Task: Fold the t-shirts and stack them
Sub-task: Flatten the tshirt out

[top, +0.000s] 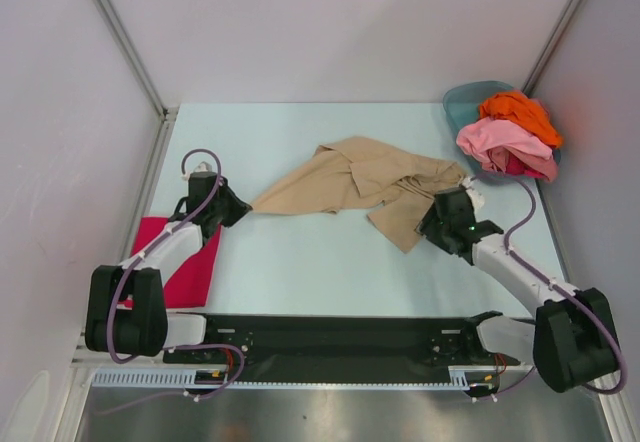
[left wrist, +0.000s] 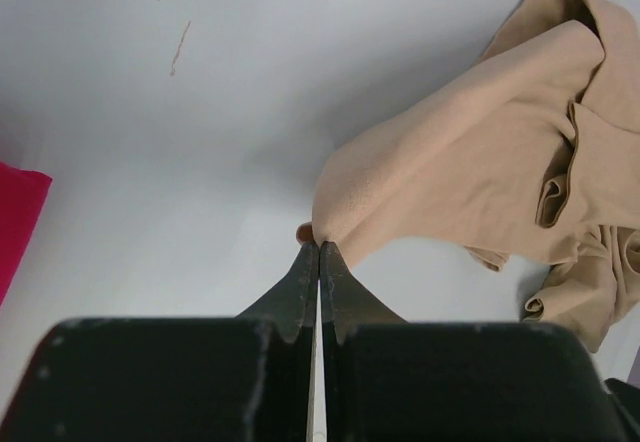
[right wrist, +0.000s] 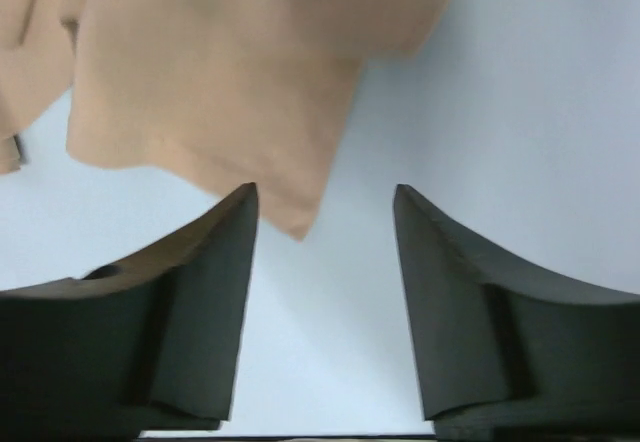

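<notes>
On my pale blue table, the tan t-shirt lies crumpled at centre frame. My left gripper is pinched tight on its left corner. My right gripper gapes wide and grips nothing, with a cloth corner hanging between its fingers. The magenta t-shirt lies lower left.

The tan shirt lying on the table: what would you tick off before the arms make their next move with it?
1. Does the left gripper hold a corner of the tan shirt? Ok, the jaws are shut on cloth.
2. Is the right gripper free? Ok, the jaws are open and a shirt tip lies between them, ungripped.
3. Is the cloth spread flat? Not ok, it is bunched in the middle.
4. Is the magenta shirt out of the way? Ok, it lies at the left edge, partly under the left arm.
5. Are the pink shirt and orange shirt in the teal basin? Ok.
</notes>
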Robot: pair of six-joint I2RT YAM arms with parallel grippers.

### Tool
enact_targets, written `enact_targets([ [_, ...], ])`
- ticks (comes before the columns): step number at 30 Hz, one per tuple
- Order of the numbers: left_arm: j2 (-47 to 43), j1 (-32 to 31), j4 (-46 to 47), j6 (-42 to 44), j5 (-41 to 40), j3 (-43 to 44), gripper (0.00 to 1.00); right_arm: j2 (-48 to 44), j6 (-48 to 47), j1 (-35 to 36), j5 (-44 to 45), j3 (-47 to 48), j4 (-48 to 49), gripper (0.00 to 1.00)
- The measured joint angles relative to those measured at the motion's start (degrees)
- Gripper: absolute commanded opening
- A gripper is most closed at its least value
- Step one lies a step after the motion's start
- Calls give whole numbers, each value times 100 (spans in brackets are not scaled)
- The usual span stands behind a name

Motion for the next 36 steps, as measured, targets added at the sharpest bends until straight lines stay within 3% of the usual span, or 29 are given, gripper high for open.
enact_targets([
  [5, 0, 0, 35, 0, 42, -15, 0, 332, 1703, 1130, 824, 96, -514, 56],
  [13, 0, 0, 98, -2, 98, -96, 0, 2151, 3097, 1434, 1370, 1611, -1648, 57],
  [18, 0, 0, 181, -2, 175, -96, 0, 2754, 3418, 1759, 1386, 1845, -1930, 57],
  [27, 2, 0, 227, 0, 179, -96, 0, 2789, 3766, 1926, 1471, 1818, -2122, 51],
  [34, 11, 0, 249, -2, 181, -96, 0, 2822, 3847, 1939, 1523, 1781, -2072, 39],
  [36, 11, 0, 249, -2, 184, -96, 0, 2828, 3869, 1941, 1534, 1781, -2065, 29],
])
